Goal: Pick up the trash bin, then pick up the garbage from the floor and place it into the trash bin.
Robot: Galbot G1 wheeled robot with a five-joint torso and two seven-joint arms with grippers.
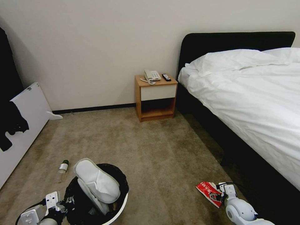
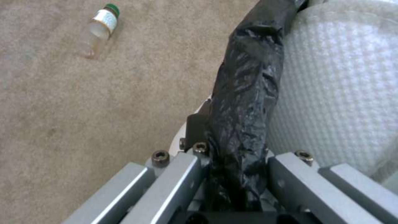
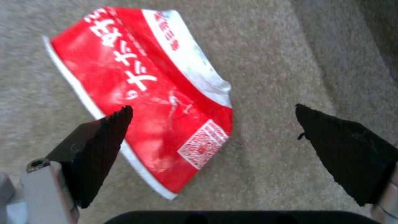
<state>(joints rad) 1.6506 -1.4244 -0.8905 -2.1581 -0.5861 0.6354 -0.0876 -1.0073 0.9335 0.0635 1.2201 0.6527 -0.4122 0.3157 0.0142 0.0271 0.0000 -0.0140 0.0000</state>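
Hovering spread-jawed, the right gripper (image 3: pixel 211 124) straddles the red snack packet (image 3: pixel 141 90), light, crinkly, slippery foil best pinched across its near edge, while the left gripper (image 2: pixel 232 174) clamps the trash bin's black liner.

Right gripper (image 3: pixel 211 115), its black fingers spread wide, hung over a crumpled red-and-white snack packet (image 3: pixel 145 93) lying on beige carpet (image 3: pixel 282 62).

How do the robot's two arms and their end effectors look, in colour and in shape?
Both arms have white housings. The right end effector has two black, wedge-shaped, rough-textured fingertips on grey metal bars. The left end effector has grey, flat metal bars with dark bolts. In the head view, white blocks with square markings sit near each wrist.
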